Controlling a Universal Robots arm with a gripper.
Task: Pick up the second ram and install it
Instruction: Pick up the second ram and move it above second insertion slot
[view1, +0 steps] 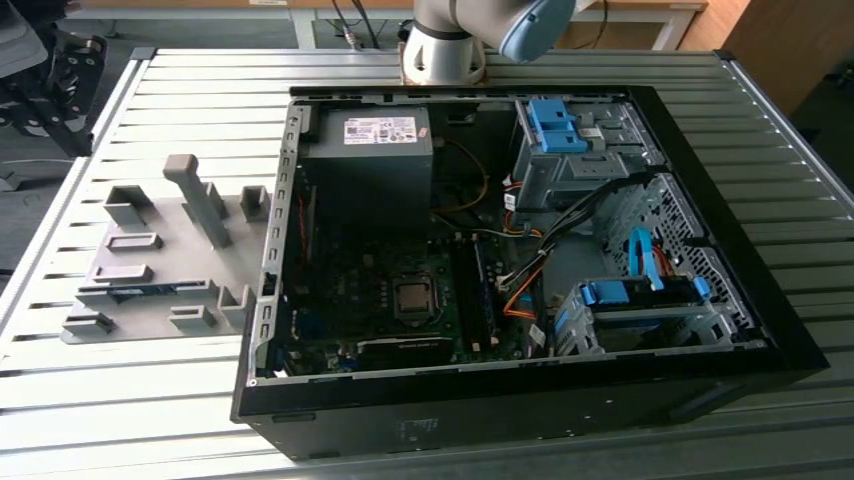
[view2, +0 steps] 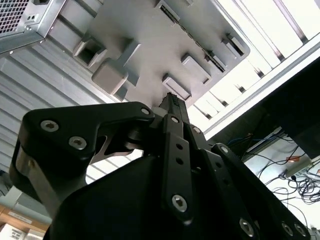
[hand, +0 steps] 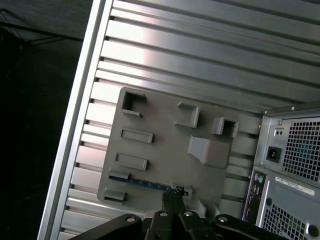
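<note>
The second ram (view1: 140, 291) appears to stand on edge in a groove near one edge of the grey holder plate (view1: 174, 262). The plate lies beside the open computer case (view1: 534, 410) on the slatted table (view1: 200, 80), presumably presenting the ram for pinching. The gripper (hand: 172, 197) hangs above the plate, not aligned with the ram, fingers together, holding nothing.

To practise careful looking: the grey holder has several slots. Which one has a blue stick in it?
The long, narrow one nearest the hand, holding the ram; the holder's others are bare grey.
</note>
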